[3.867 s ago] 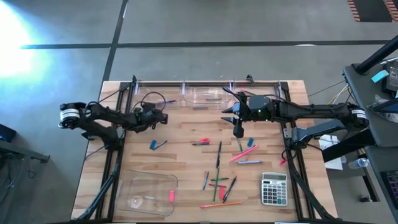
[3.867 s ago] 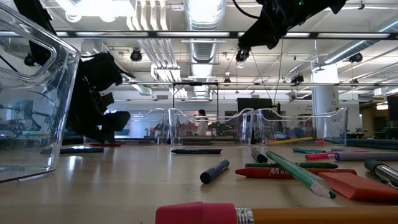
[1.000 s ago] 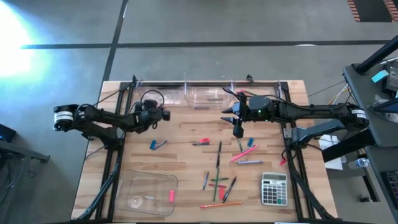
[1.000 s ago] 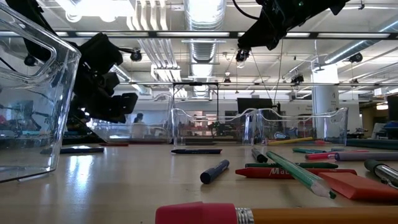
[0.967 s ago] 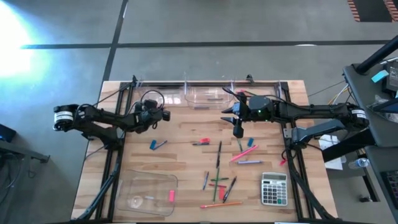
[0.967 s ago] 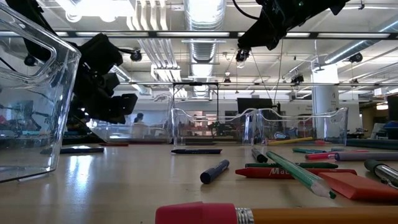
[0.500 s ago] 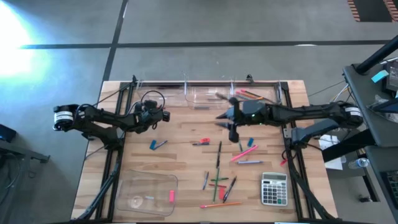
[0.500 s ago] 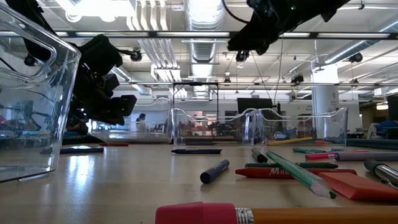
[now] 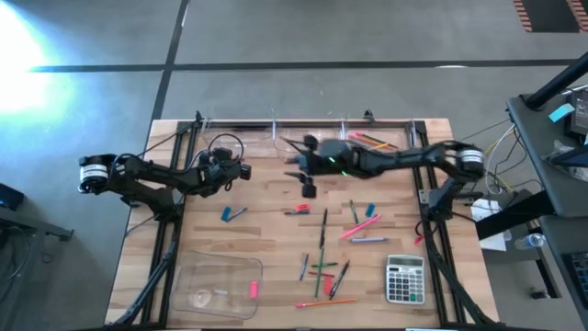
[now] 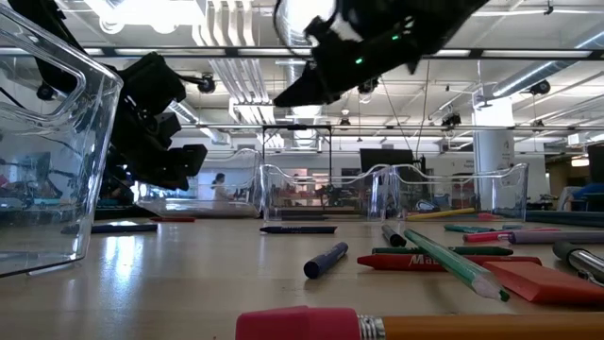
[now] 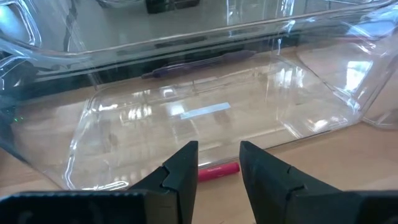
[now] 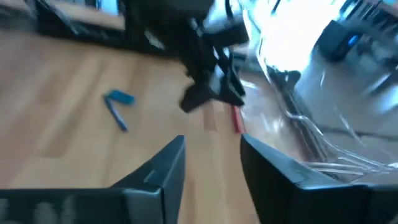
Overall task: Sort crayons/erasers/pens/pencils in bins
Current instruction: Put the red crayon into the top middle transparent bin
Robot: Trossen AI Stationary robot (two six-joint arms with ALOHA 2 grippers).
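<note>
Lying just beyond the left gripper (image 11: 219,163), a red crayon (image 11: 219,171)

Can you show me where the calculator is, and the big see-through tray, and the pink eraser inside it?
calculator (image 9: 404,279), high view, middle of its keypad.
large clear tray (image 9: 188,268), high view, its upper-left rim.
pink eraser (image 9: 253,290), high view, centre of the block.

1. Clear bins: four, namely three small tubs (image 9: 308,140) along the far edge and one shallow tray (image 9: 213,287).
2. Calculator (image 9: 404,279): one.
3. Robot arms: two.
4. Blue erasers: two (image 9: 225,213).
</note>
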